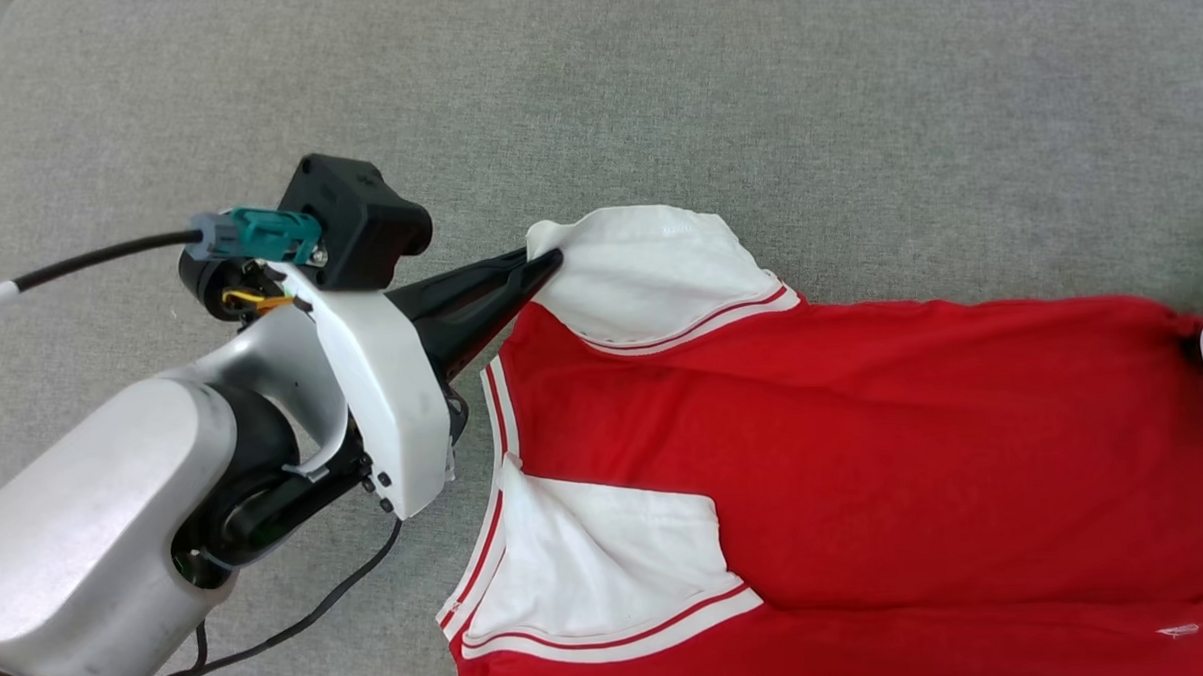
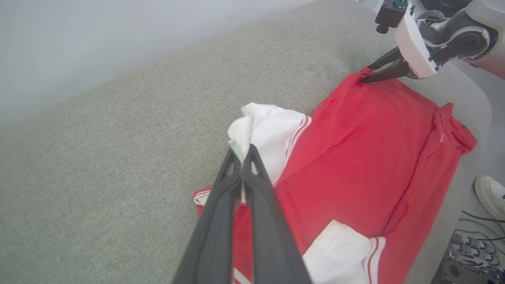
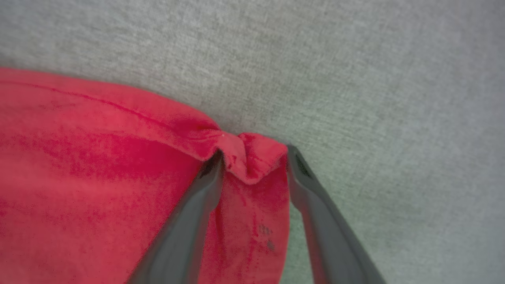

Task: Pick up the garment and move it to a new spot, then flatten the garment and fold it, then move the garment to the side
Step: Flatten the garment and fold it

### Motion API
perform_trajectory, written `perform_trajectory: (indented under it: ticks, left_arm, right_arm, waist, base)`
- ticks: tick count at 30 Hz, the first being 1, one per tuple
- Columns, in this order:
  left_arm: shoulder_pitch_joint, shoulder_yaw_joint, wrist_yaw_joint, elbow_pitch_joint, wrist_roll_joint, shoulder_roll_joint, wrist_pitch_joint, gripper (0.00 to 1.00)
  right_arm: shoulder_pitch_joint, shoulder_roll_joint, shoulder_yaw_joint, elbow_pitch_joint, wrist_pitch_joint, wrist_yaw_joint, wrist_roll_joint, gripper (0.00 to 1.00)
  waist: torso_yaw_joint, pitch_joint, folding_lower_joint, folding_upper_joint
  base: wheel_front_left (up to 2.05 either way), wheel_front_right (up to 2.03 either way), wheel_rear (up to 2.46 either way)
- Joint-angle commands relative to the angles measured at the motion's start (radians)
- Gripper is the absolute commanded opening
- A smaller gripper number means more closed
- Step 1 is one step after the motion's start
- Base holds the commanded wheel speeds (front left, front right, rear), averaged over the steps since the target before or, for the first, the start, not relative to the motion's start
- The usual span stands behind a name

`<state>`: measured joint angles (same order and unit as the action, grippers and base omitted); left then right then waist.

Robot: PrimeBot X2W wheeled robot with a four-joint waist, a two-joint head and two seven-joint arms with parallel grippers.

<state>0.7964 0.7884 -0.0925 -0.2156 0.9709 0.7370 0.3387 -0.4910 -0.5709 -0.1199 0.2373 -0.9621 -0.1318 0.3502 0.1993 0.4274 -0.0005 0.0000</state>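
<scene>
Red garment point(image 1: 866, 449) is lying spread across the grey fabric surface point(image 1: 753, 93) in the head view, where the left gripper point(image 1: 556, 260) is pinching the upper white sleeve point(image 1: 649, 266). In the left wrist view, those fingers are pressing together on that sleeve's edge, while the right gripper point(image 2: 361, 80) is touching a far red corner. In the right wrist view, its fingers are standing spread, straddling the bunched corner.

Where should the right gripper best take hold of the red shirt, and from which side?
Grip the garment at its bunched red hem corner, from above: that fold stands up between the right gripper's open fingers, while nearby cloth lies flat.
</scene>
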Motion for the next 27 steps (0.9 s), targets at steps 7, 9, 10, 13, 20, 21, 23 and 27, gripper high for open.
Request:
perform_trajectory:
  ticks: [7, 9, 10, 13, 20, 21, 23, 27]
  left_arm:
    - [-0.043, -0.007, 0.025, 0.053, -0.028, 0.011, -0.046, 0.0]
    - [-0.058, -0.013, 0.033, 0.07, -0.027, 0.016, -0.064, 0.0]
    - [-0.066, -0.016, 0.039, 0.078, -0.024, 0.018, -0.074, 0.0]
    - [-0.098, -0.025, 0.059, 0.098, -0.036, 0.032, -0.103, 0.0]
    - [-0.215, -0.034, 0.101, 0.093, 0.003, 0.051, -0.161, 0.0]
    - [-0.24, -0.035, 0.111, 0.087, 0.01, 0.057, -0.17, 0.0]
    - [-0.291, -0.03, 0.128, 0.07, 0.019, 0.07, -0.186, 0.0]
    - [-0.388, -0.023, 0.164, 0.033, 0.036, 0.099, -0.216, 0.0]
  right_arm:
    - [0.043, 0.057, 0.031, 0.107, 0.121, 0.002, 0.067, 0.0]
    - [0.03, 0.065, 0.051, 0.102, 0.154, 0.002, 0.085, 0.0]
    - [0.025, 0.067, 0.059, 0.096, 0.172, 0.002, 0.096, 0.0]
    - [0.026, 0.068, 0.083, 0.077, 0.221, 0.002, 0.124, 0.0]
    - [0.112, 0.069, 0.105, 0.022, 0.284, 0.002, 0.159, 0.0]
    - [0.134, 0.065, 0.108, 0.006, 0.299, 0.002, 0.155, 0.0]
    - [0.185, 0.069, 0.123, -0.017, 0.325, 0.002, 0.154, 0.0]
    - [0.291, 0.104, 0.164, -0.074, 0.366, 0.002, 0.174, 0.0]
  waist:
    - [-0.029, -0.063, 0.0005, 0.0]
    - [-0.039, -0.092, 0.0005, 0.0]
    - [-0.044, -0.107, 0.0005, 0.0]
    - [-0.059, -0.15, 0.0005, 0.0]
    - [-0.08, -0.235, 0.0005, 0.0]
    - [-0.082, -0.247, 0.0005, 0.0]
    - [-0.086, -0.271, 0.0005, 0.0]
    - [-0.086, -0.297, 0.0005, 0.0]
  base:
    - [0.0, 0.0, 0.0]
    - [0.0, 0.0, 0.0]
    - [0.0, 0.0, 0.0]
    - [0.0, 0.0, 0.0]
    - [0.0, 0.0, 0.0]
    - [0.0, 0.0, 0.0]
    - [0.0, 0.0, 0.0]
    - [0.0, 0.0, 0.0]
